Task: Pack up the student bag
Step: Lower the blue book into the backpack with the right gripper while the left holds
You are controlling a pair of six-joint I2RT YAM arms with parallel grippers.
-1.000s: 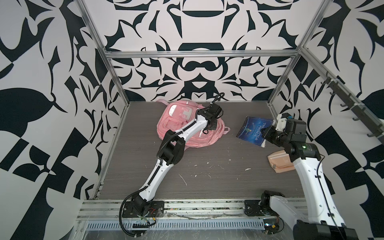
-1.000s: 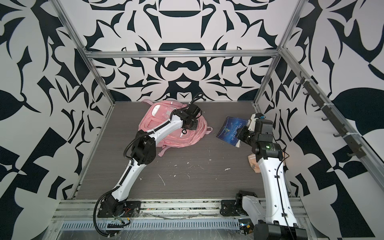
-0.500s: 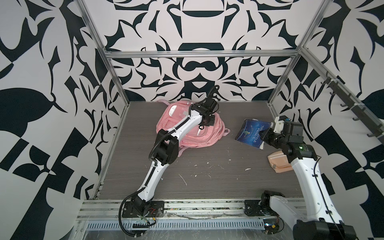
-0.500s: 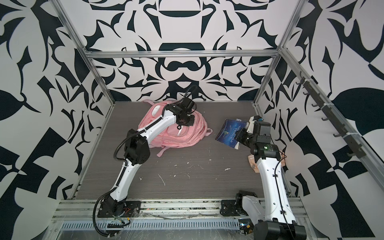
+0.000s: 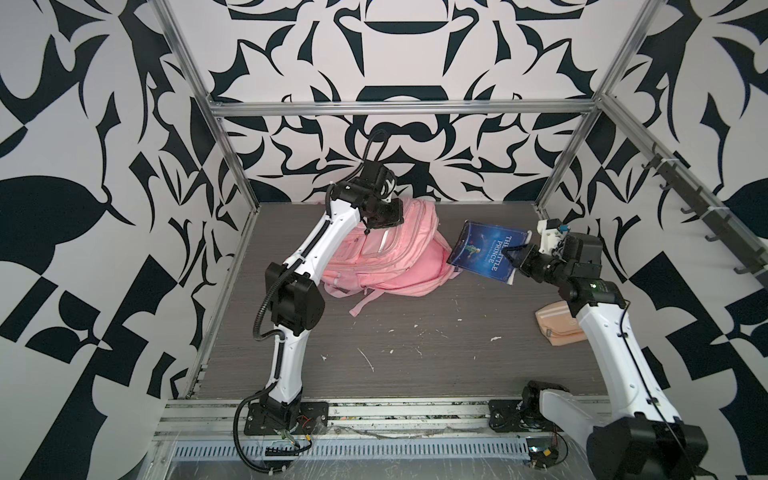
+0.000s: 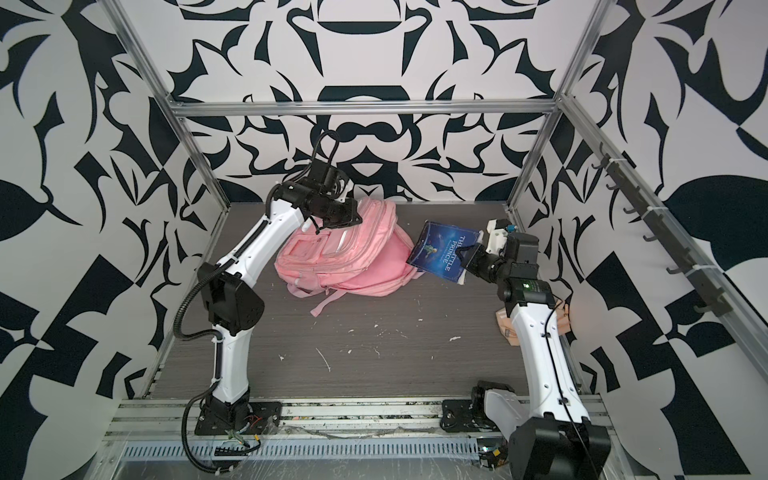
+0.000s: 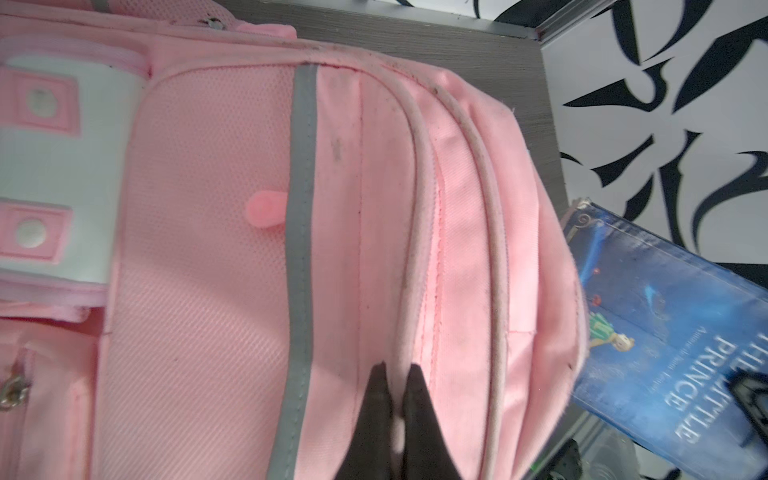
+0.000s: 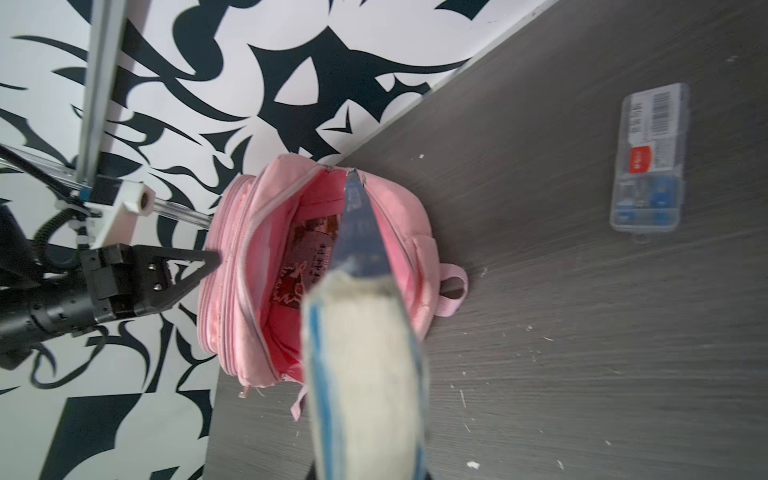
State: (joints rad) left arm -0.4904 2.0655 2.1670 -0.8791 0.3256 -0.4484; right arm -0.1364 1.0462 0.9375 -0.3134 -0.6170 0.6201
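Two hands working: my left hand point(image 7: 397, 372) pinches the student bag point(image 5: 395, 257) open at the back of the bench point(image 5: 415, 353); my right hand point(image 5: 518, 256) grips a book point(image 5: 478, 249), which could snag the rim if the fabric slips.

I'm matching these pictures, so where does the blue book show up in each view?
In a top view: book right of centre, beside the backpack.
In a top view: book right of centre.
Left wrist view: book past the backpack's side, cover showing.
Right wrist view: book edge-on, before the backpack's open mouth.
Shared landmark: the pink backpack.
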